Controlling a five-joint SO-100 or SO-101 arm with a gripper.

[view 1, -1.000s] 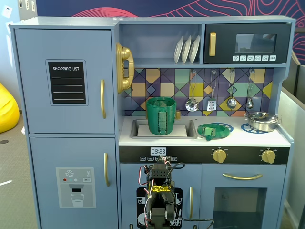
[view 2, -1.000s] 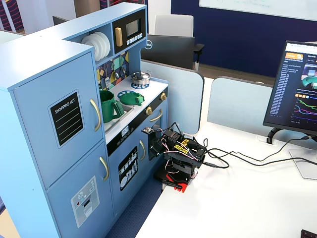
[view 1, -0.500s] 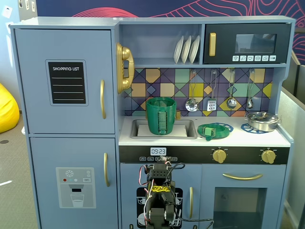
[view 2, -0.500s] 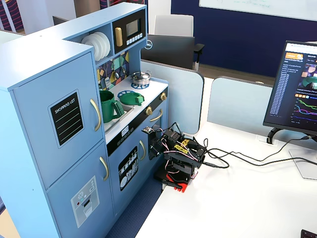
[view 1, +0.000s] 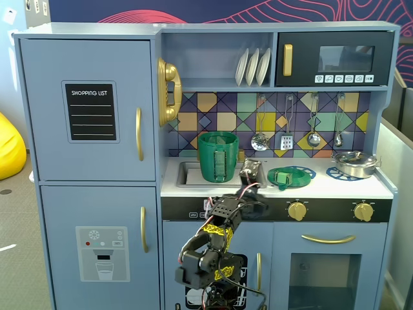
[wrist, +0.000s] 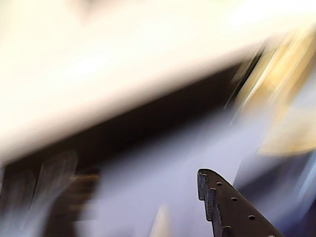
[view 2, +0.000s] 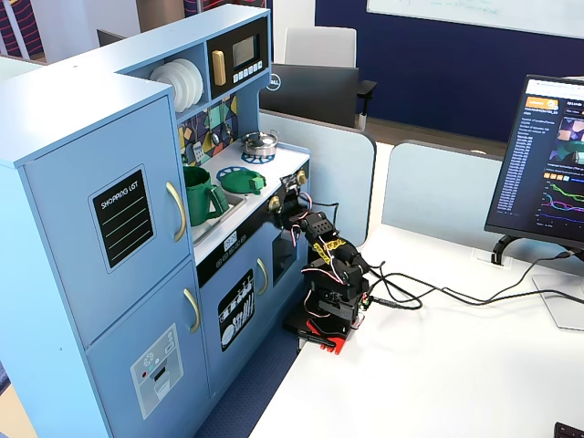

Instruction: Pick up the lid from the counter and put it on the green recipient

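On counter, lid (view 1: 284, 177) lies just right of jaws (view 1: 250, 173); jaw opening can't be told.

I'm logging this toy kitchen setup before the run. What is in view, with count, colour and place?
Lid: one, dark green, on the counter atop a blue burner ring, right of the sink.
Green recipient: one, dark green, standing in the sink.
Silver pot: one, shiny, on the right burner ring.
Plates: three, white, upper shelf.
Utensils: four, silver, hanging on the backsplash.
Phone: one, gold, left of the backsplash.
Monitor: one, black, on the white desk.
Claw: one, black, at the counter edge between sink and lid; open or shut unclear.
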